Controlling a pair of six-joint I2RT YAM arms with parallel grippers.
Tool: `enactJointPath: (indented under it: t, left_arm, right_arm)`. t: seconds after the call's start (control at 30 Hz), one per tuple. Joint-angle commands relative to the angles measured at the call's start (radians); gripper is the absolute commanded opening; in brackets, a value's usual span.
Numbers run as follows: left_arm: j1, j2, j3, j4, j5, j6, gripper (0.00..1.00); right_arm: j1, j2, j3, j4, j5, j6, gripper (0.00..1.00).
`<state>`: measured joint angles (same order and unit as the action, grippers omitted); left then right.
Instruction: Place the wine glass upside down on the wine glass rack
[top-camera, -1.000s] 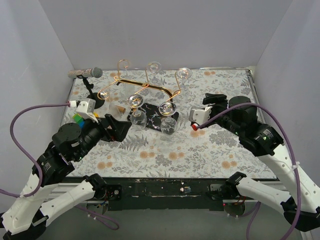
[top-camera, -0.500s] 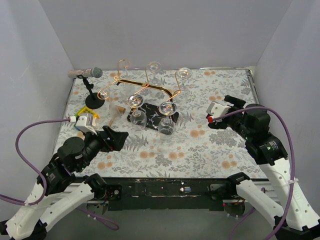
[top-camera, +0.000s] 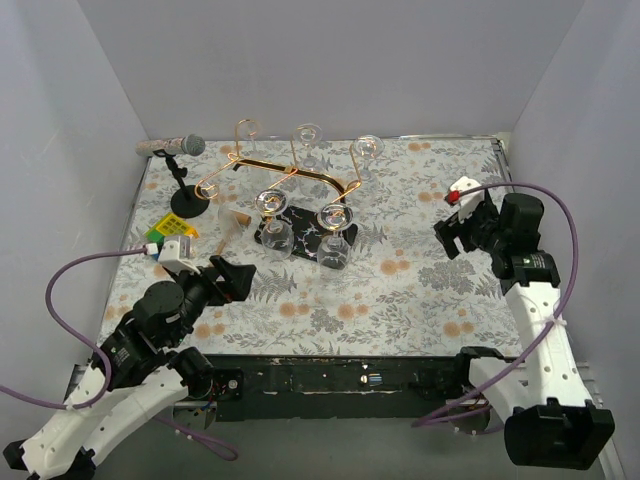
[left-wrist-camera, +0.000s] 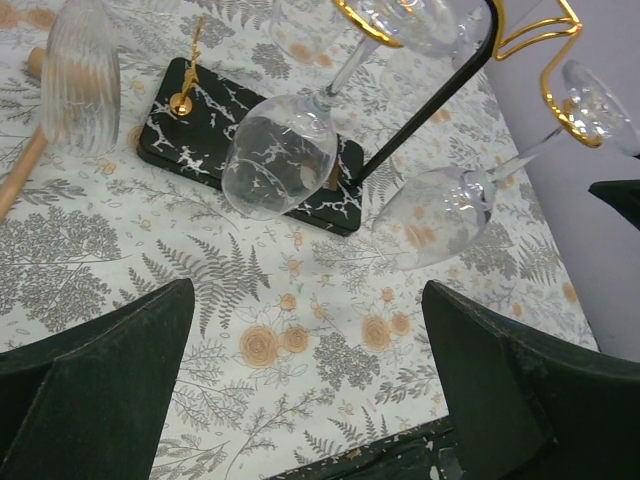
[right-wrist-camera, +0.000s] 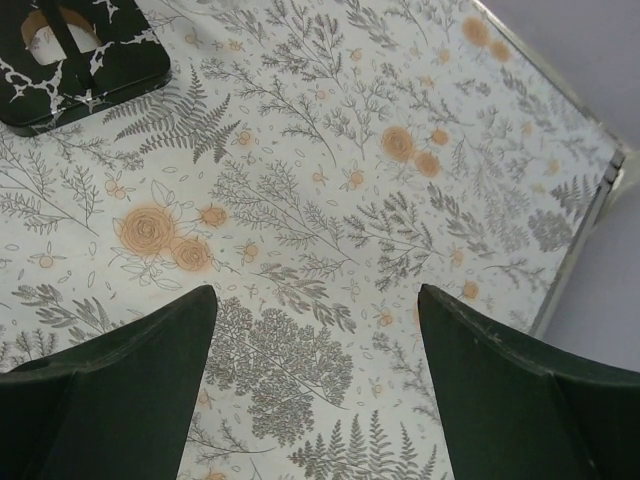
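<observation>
The wine glass rack (top-camera: 262, 166) is a gold bent-wire stand on a black white-veined base (top-camera: 305, 228) at the middle back of the table. Two wine glasses hang upside down from its front wire, one on the left (top-camera: 275, 238) and one on the right (top-camera: 337, 252). The left wrist view shows one bowl (left-wrist-camera: 278, 165) (left-wrist-camera: 435, 215) above the base (left-wrist-camera: 215, 110) and the other to the right of it. My left gripper (top-camera: 235, 278) stands open to the near left of the rack, holding nothing. My right gripper (top-camera: 455, 235) is open and empty, well to the right. A corner of the base (right-wrist-camera: 80, 50) shows in the right wrist view.
A black microphone stand (top-camera: 178, 170) is at the back left. A coloured block (top-camera: 160, 232) lies by the left edge. A ribbed glass (left-wrist-camera: 80, 80) and a wooden stick (left-wrist-camera: 20, 180) sit left of the rack. Grey walls enclose the flowered table (top-camera: 400, 290).
My right gripper has opened wider and drawn back rightward from the right glass. My left arm has pulled back toward the near edge. Both glasses stay hanging.
</observation>
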<state>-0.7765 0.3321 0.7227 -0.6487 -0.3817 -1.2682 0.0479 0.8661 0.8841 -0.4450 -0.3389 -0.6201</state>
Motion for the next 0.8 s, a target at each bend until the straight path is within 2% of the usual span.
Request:
enactJointPath:
  t: [0.0, 0.17, 0.27, 0.47, 0.77]
  left_arm:
    - [0.0, -0.036, -0.034, 0.035, -0.103, 0.006, 0.98]
    - [0.0, -0.097, -0.072, 0.046, -0.19, 0.035, 0.98]
    - [0.0, -0.111, -0.091, 0.058, -0.212, 0.058, 0.98]
    - [0.0, -0.081, -0.098, 0.089, -0.23, 0.059, 0.98]
    - [0.0, -0.036, -0.129, 0.182, -0.312, 0.148, 0.98]
  right_arm:
    - [-0.15, 0.057, -0.014, 0.051, -0.231, 0.155, 0.89]
    - [-0.296, 0.102, -0.08, 0.135, -0.4, 0.236, 0.89]
    - [-0.342, 0.097, -0.134, 0.195, -0.426, 0.26, 0.89]
    - [-0.353, 0.025, -0.24, 0.284, -0.416, 0.275, 0.89]
    - [-0.358, -0.015, -0.281, 0.319, -0.414, 0.31, 0.9]
